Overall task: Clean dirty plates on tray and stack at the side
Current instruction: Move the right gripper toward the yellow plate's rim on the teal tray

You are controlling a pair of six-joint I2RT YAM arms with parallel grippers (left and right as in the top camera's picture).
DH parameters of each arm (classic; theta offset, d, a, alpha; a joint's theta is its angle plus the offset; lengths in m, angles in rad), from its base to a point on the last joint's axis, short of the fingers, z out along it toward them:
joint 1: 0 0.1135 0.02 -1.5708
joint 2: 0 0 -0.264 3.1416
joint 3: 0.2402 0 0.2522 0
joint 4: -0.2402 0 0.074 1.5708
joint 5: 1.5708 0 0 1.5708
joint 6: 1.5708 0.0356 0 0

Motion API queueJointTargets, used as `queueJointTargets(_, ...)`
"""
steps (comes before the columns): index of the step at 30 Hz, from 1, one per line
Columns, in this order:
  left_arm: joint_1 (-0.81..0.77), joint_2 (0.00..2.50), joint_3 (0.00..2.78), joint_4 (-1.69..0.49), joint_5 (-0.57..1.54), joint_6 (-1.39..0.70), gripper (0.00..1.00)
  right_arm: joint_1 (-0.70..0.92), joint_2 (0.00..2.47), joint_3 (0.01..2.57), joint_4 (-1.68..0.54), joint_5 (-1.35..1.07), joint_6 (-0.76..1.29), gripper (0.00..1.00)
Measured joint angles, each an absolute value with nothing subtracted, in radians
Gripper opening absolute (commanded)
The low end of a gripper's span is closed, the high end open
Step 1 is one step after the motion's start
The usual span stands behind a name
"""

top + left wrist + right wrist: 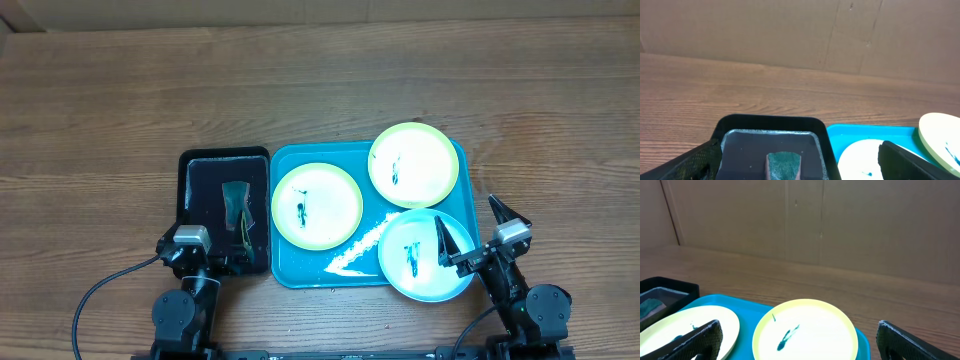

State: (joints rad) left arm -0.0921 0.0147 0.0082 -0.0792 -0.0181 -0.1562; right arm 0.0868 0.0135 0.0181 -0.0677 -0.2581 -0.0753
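Three plates lie on the teal tray (290, 165). One yellow-green plate (317, 205) is at the tray's left, one yellow-green plate (413, 164) at its far right corner, and the light blue plate (425, 257) at its near right corner. Each has a dark smear. My right gripper (470, 228) is open and empty, above the blue plate's right edge; its view shows the far yellow-green plate (805, 332) between the fingers. My left gripper (205, 262) is open and empty at the near end of the black tray (196, 165), facing a green sponge (783, 165).
The black tray (770, 122) holds the sponge (236, 205) in shallow water, left of the teal tray (865, 135). White foam (350, 257) streaks the teal tray's near middle. Wooden table (320, 90) all round; a cardboard wall (840, 220) stands at the back.
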Motion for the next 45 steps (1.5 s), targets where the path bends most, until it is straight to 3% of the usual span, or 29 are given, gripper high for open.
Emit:
queueJointTargets(9, -0.092, 0.015, 0.008, -0.079, -0.019, -0.156, 1.00, 0.087, 0.014, 0.018, -0.064, -0.247, -0.065, 1.00)
queueJointTargets(18, -0.092, 0.015, 0.008, -0.079, -0.019, -0.156, 1.00, 0.087, 0.014, 0.018, -0.072, -0.267, 0.143, 1.00)
queueJointTargets(28, -0.092, 0.015, 0.008, -0.079, -0.018, -0.156, 1.00, 0.087, 0.041, 0.108, -0.289, -0.296, 0.221, 1.00)
queueJointTargets(38, -0.092, 0.015, 0.008, -0.079, -0.018, -0.156, 1.00, 0.087, 0.260, 0.348, -0.408, -0.305, 0.232, 1.00)
queueJointTargets(45, -0.092, 0.015, 0.008, -0.079, -0.018, -0.156, 1.00, 0.087, 0.530, 0.556, -0.610, -0.307, 0.235, 1.00)
